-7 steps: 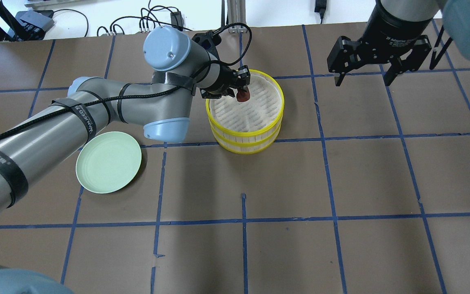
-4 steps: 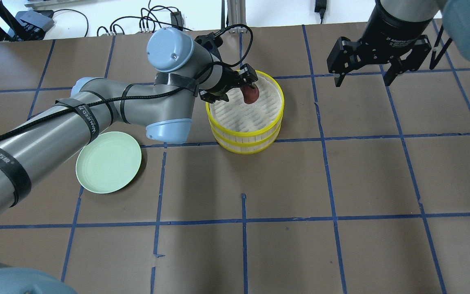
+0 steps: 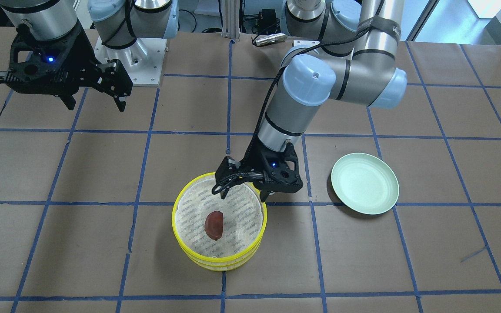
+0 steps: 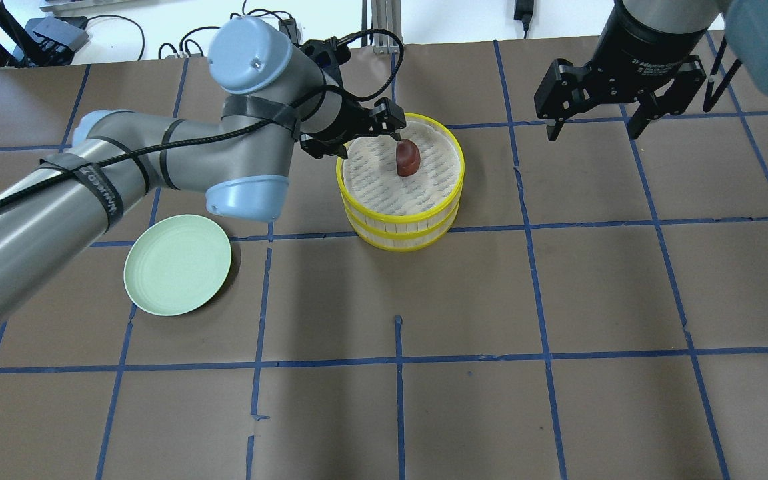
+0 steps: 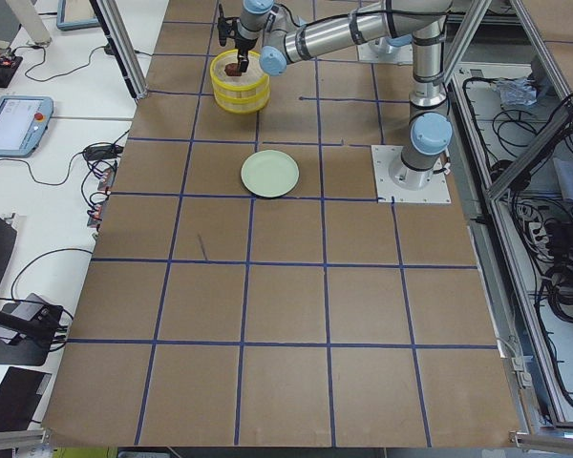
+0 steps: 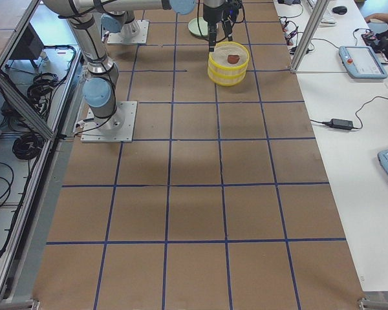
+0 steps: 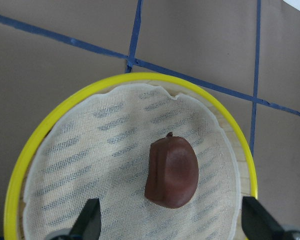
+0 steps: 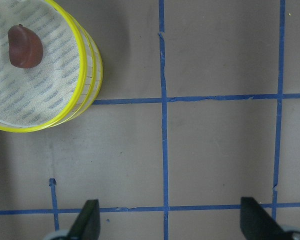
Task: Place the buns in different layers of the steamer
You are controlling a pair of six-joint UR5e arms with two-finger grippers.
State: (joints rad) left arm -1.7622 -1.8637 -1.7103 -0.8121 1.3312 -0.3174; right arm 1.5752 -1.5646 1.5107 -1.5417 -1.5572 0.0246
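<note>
Reddish-brown bun [image 4: 408, 158] lies loose on the mesh of the top steamer layer [image 4: 462, 170]; 2 layers are stacked. Left gripper [image 4: 367, 143], jaws apart and empty, apparently hovers over its left rim. Right gripper [image 4: 591, 133], spread wide and empty, hangs well to the right.

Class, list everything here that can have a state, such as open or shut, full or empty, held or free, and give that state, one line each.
Brown bun: lying free in the top tray, not gripped.
Top tray: uncovered, stacked on the bottom tray, holding one bun.
Bottom tray: covered by the top tray, contents hidden.
Plate: empty, flat on the table.
Left gripper: open, empty, over the top tray's edge.
Right gripper: open, empty, away from the trays.
</note>
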